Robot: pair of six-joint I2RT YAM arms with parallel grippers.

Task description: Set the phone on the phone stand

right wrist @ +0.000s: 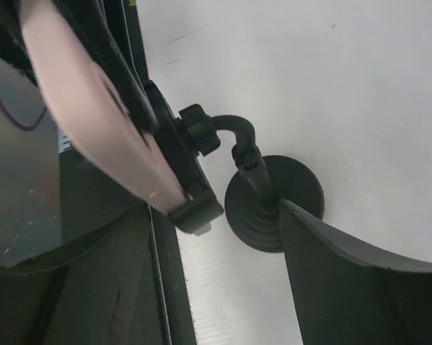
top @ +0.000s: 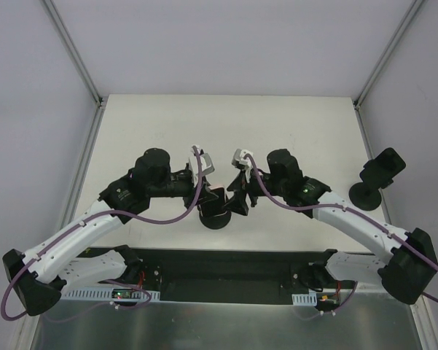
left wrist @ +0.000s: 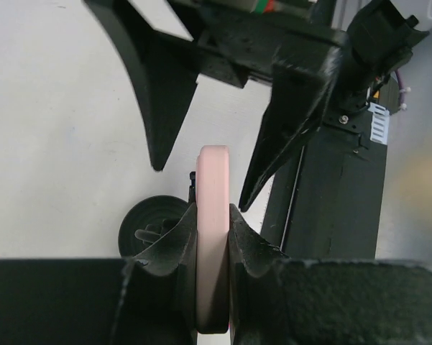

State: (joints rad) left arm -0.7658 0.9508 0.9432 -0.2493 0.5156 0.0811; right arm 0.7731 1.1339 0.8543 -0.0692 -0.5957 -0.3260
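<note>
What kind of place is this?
Likely a robot test lab: left arm and right arm bolted at a white table, metal rails framing plain walls, a pink phone in the left claw.

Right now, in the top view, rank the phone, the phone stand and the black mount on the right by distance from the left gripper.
1. phone: clamped in the left gripper, at centre.
2. phone stand: right under the gripper, with its round base just on the near side.
3. black mount: far off to the right, standing alone.
</note>
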